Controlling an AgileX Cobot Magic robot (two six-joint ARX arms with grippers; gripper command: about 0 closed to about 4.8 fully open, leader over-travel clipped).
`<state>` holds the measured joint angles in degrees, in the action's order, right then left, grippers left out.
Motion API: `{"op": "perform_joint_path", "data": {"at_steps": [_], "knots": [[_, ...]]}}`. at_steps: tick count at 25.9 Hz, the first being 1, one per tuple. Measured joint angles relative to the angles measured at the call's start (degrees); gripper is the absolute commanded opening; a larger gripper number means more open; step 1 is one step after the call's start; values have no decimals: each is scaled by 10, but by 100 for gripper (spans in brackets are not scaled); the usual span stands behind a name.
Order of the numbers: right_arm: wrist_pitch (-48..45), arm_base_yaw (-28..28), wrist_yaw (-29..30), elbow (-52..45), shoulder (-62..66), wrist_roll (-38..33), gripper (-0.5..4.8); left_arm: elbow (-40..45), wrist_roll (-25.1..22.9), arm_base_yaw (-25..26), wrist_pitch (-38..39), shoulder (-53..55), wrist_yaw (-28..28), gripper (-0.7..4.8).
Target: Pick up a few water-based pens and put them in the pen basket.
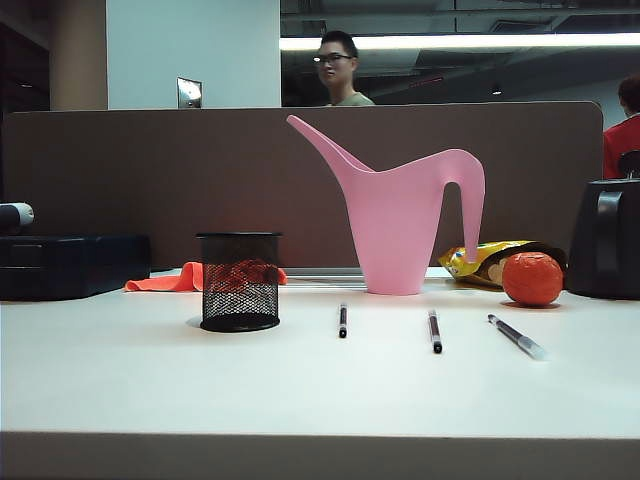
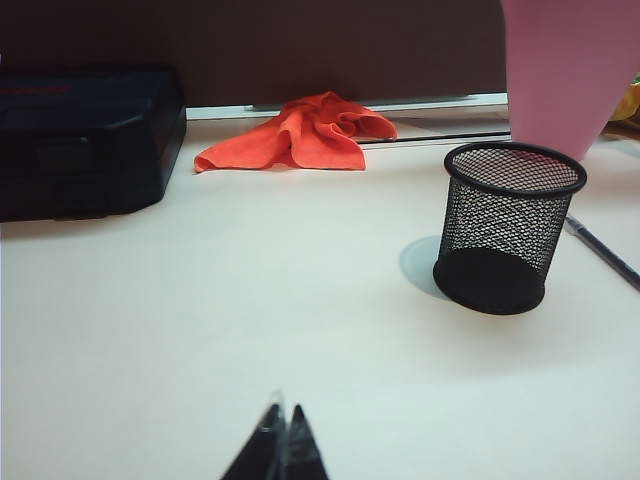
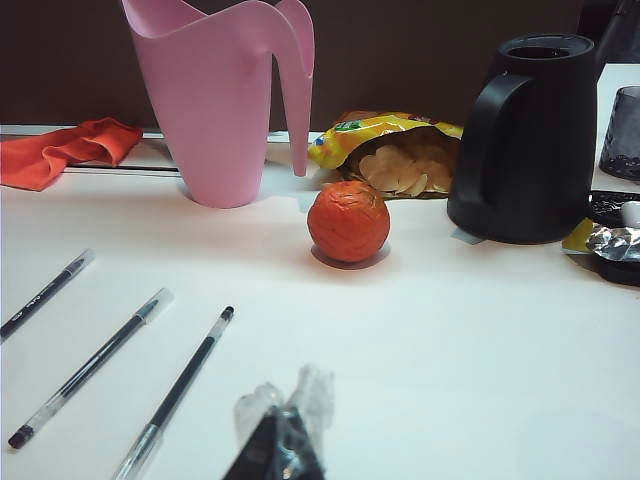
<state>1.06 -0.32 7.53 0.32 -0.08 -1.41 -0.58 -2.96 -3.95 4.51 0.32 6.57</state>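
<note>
Both grippers, left (image 2: 281, 440) and right (image 3: 280, 440), sit closed and empty near the table's front; three pens (image 3: 176, 388) lie loose right of the basket (image 2: 510, 226), liable to roll when pinched.

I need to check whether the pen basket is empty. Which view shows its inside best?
The left wrist view: it looks down past the rim of the pen basket, and no pens show inside. The exterior view shows the basket side-on, with only the orange cloth visible through the mesh. The right wrist view misses it entirely.
</note>
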Motion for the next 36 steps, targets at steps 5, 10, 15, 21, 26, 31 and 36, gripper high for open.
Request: {"op": "perform_joint_path", "data": {"at_steps": [5,10,15,21,26,31,36], "knots": [[-2,0,0,0,0,0,-5,0,0,0,0,0,0,-4],[-2,0,0,0,0,0,-5,0,0,0,0,0,0,-4],[-2,0,0,0,0,0,-5,0,0,0,0,0,0,-4],[-2,0,0,0,0,0,-5,0,0,0,0,0,0,-4],[13,0,-2,32,0,-38,-5,0,0,0,0,0,0,-4],[82,0,-3,99,4,-51,-5,0,0,0,0,0,1,-4],[141,0,0,185,97,-78,-5,0,0,0,0,0,57,-4]]}}
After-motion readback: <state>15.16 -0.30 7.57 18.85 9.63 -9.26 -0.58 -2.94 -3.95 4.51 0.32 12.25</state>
